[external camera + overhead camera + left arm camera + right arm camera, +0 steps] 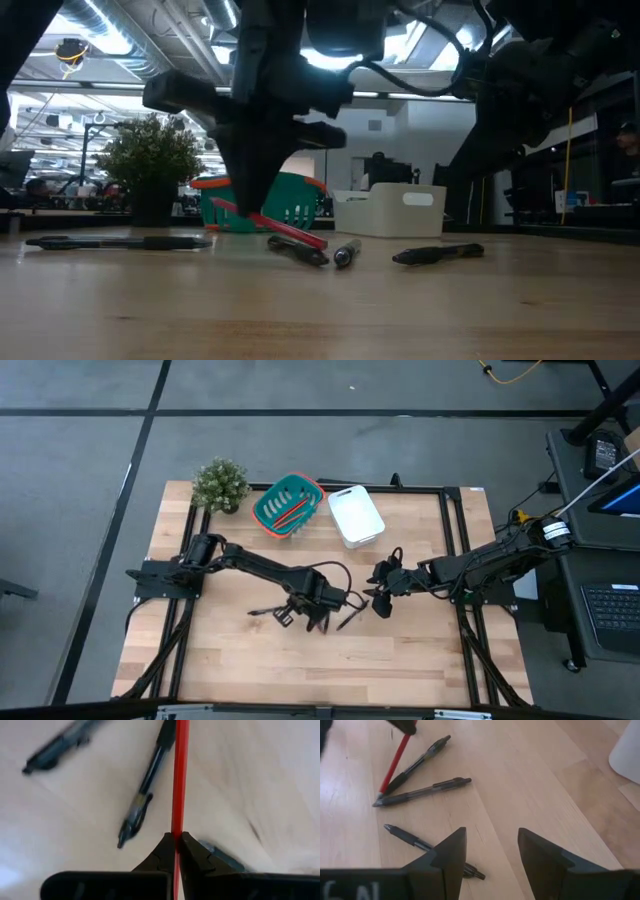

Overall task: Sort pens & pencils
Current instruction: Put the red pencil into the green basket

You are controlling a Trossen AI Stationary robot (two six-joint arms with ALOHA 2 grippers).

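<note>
A red pencil (179, 780) is pinched in my left gripper (176, 844), which is shut on it near the table's middle (315, 605). Several black pens lie flat on the wood around it: one (120, 242) off to the side, two (300, 252) (345, 255) under the pencil's low end, and one (437, 255) further along. My right gripper (490, 855) hovers open to the right (385, 588), above a pen (427, 847). More red pencils lie in the green basket (288, 505). My left gripper pinches the red pencil's shaft (178, 827) between its two fingertips, coming from above and pointing down. The pencil slants in the hold (285, 230), its low end (320, 242) close by the pens. Whether that end touches the table, I cannot tell.
A white bin (355, 515) stands at the back beside the green basket, and a small potted plant (220, 485) sits at the back left corner. Bare wood lies along the table's near side (330, 670).
</note>
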